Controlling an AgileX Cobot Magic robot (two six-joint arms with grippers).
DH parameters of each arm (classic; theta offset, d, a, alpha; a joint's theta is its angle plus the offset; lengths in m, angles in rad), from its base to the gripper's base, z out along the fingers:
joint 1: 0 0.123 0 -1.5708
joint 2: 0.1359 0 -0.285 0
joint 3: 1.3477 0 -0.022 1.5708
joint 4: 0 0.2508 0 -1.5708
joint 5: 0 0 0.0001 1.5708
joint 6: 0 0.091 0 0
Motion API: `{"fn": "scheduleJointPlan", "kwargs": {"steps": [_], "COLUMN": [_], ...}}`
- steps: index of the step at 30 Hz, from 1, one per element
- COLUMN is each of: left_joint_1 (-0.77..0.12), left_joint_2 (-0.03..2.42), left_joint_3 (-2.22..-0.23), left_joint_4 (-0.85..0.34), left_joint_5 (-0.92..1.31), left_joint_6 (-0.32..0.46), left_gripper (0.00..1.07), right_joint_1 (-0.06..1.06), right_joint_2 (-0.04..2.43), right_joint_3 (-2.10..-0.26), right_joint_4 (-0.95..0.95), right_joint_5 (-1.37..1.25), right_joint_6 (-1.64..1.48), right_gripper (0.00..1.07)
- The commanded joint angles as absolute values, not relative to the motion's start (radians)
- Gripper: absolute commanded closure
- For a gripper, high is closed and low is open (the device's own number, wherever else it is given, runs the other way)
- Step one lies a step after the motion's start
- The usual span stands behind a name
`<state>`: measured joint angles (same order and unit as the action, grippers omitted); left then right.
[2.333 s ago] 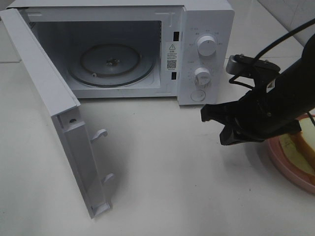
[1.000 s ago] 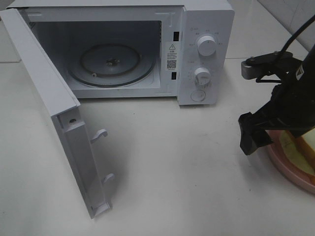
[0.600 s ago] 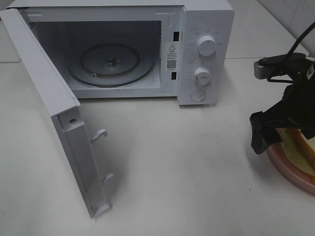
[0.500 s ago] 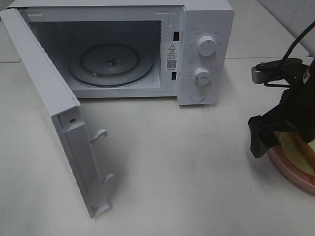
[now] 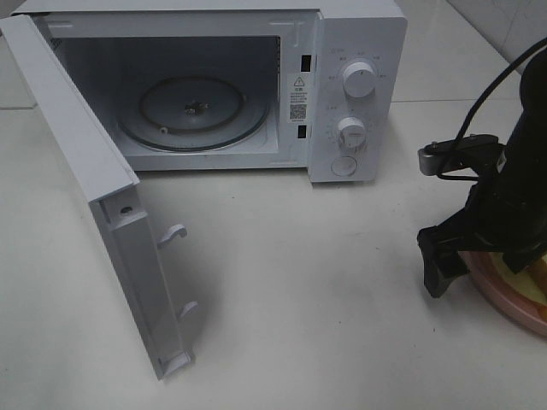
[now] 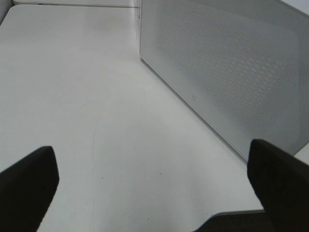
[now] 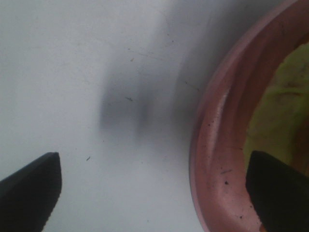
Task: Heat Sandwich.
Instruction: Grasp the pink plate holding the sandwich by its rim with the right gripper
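From the high camera, a boxy white microwave (image 5: 355,34) stands at the back of a smooth, pale table (image 5: 299,282). Its door (image 5: 77,145) is swung wide to the left, with two curved plastic latch hooks (image 5: 173,232) jutting from its edge. Inside lies a round glass turntable (image 5: 192,111) with a ridged ring. The control face carries two round ribbed knobs (image 5: 358,79), one above the other, and a flat round button (image 5: 344,166) below them. On the right, the matte black right gripper (image 5: 457,260) hangs low at the left rim of a round pink plate (image 5: 504,299). One blunt finger sits just outside the rim over the table. The sandwich (image 5: 532,273) lies on that plate, and only a pale yellowish sliver shows past the arm.

The left wrist camera shows the left gripper (image 6: 154,193) spread wide, its dark squared fingertips (image 6: 26,186) far apart above bare table. Beside it rises a flat pale dotted panel (image 6: 227,72) of the microwave, covered in fine mesh.

In the right wrist camera the right gripper (image 7: 153,193) is also spread wide and pinches nothing. One finger is over the table and the other over the plate (image 7: 212,159), so the jaws straddle its rim. The rim is glossy, curved and speckled with dark crumbs. Inside the plate shows the yellow-green filling of the sandwich (image 7: 275,116). A soft grey shadow falls on the table.
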<state>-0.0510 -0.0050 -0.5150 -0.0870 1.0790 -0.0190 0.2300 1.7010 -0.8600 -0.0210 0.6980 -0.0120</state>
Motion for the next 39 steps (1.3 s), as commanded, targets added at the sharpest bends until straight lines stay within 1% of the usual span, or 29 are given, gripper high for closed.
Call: {"fn": "scheduleJointPlan", "kwargs": {"steps": [1,20,23,26,27,28,29,31,32,33,34,36,37,38,39], "left_joint_1": [-0.049,-0.049,-0.049,-0.049,-0.049,-0.049,-0.049,-0.049,-0.049,-0.049,-0.049,-0.049,-0.049,-0.049,-0.049], "left_joint_2": [-0.028,-0.028,-0.028,-0.028,-0.028,-0.028,-0.028,-0.028,-0.028,-0.028,-0.028,-0.028,-0.028,-0.028,-0.028], "left_joint_3": [-0.515,-0.515,-0.515,-0.515,-0.515,-0.515,-0.515,-0.515,-0.515,-0.515,-0.515,-0.515,-0.515,-0.515,-0.515], "left_joint_4": [-0.091,-0.091,-0.091,-0.091,-0.091,-0.091,-0.091,-0.091,-0.091,-0.091,-0.091,-0.091,-0.091,-0.091,-0.091], "left_joint_5": [1.073,1.073,1.073,1.073,1.073,1.073,1.073,1.073,1.073,1.073,1.073,1.073,1.073,1.073,1.073], "left_joint_6": [-0.017,-0.017,-0.017,-0.017,-0.017,-0.017,-0.017,-0.017,-0.017,-0.017,-0.017,-0.017,-0.017,-0.017,-0.017], "left_gripper": [0.07,0.07,0.07,0.07,0.07,0.07,0.07,0.07,0.07,0.07,0.07,0.07,0.07,0.07,0.07], "right_joint_1": [0.224,0.224,0.224,0.224,0.224,0.224,0.224,0.224,0.224,0.224,0.224,0.224,0.224,0.224,0.224], "right_joint_2": [1.723,1.851,1.872,1.876,1.876,1.876,1.876,1.876,1.876,1.876,1.876,1.876,1.876,1.876,1.876], "right_joint_3": [-0.866,-0.865,-0.865,-0.865,-0.865,-0.865,-0.865,-0.866,-0.866,-0.866,-0.866,-0.866,-0.866,-0.866,-0.867], "right_joint_4": [-0.040,-0.151,-0.151,-0.149,-0.149,-0.151,-0.154,-0.164,-0.164,-0.177,-0.212,-0.249,-0.249,-0.295,-0.315], "right_joint_5": [0.681,0.593,0.593,0.595,0.595,0.598,0.612,0.622,0.622,0.622,0.622,0.623,0.623,0.625,0.626], "right_joint_6": [-0.026,0.039,0.039,0.039,0.039,0.041,0.046,0.058,0.058,0.074,0.111,0.160,0.160,0.208,0.229], "right_gripper": [0.13,0.17,0.18,0.25,0.25,0.27,0.35,0.44,0.44,0.50,0.62,0.78,0.78,0.95,1.01]}}
